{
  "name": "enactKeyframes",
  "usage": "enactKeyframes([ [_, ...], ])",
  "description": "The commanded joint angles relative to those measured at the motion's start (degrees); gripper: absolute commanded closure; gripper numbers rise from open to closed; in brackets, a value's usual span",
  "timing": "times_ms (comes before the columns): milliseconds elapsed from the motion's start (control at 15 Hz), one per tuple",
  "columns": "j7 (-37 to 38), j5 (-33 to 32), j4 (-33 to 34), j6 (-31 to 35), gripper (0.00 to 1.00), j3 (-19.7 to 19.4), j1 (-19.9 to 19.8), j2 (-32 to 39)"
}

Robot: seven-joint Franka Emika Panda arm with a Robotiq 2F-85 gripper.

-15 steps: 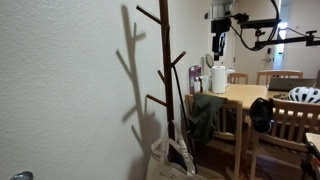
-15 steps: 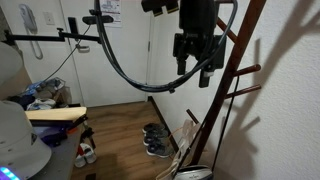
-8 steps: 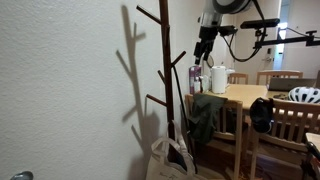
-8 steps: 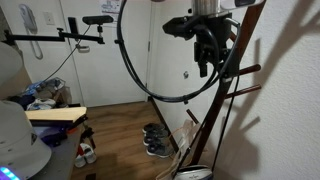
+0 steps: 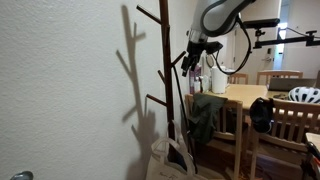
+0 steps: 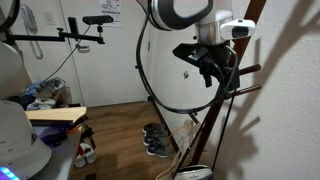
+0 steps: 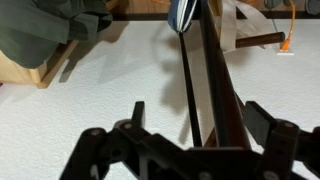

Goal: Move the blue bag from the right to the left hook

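The wrist view looks down the brown coat rack pole (image 7: 215,80). A thin dark strap (image 7: 187,90) runs along the pole down to the blue bag (image 7: 183,14), of which only a small blue part shows at the top. My gripper (image 7: 200,112) is open, with one finger on each side of the pole and strap, touching nothing that I can see. In both exterior views the gripper (image 5: 190,58) (image 6: 214,70) is at the rack's upper hooks (image 5: 163,60) (image 6: 240,80). I can make out the blue bag at the bottom edge of the second exterior view.
A cream-white tote bag (image 5: 170,160) sits at the rack's foot, its white straps (image 7: 236,28) beside the pole. A green jacket (image 5: 203,112) hangs on a chair by the wooden table (image 5: 245,95). Shoes (image 6: 154,140) lie on the floor. The white wall (image 5: 70,90) is right behind the rack.
The arm moved closer to the coat rack and came down. The gripper now sits at the upper hooks and stays open.
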Motion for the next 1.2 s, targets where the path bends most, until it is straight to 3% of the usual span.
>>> enactKeyframes([
  [0,-0.08,-0.36,0.5,-0.07,0.0,0.49,-0.33,0.87],
  [333,1.49,-0.06,1.6,3.48,0.0,0.61,-0.22,3.21],
  [867,-1.96,1.53,2.84,7.78,0.0,1.56,0.04,6.42],
  [933,-1.96,1.41,3.13,7.29,0.25,1.6,0.12,6.72],
  [1000,-1.5,1.08,3.36,7.25,0.26,1.53,0.18,6.98],
  [1133,-1.52,0.78,3.54,7.37,0.4,1.52,0.22,7.24],
])
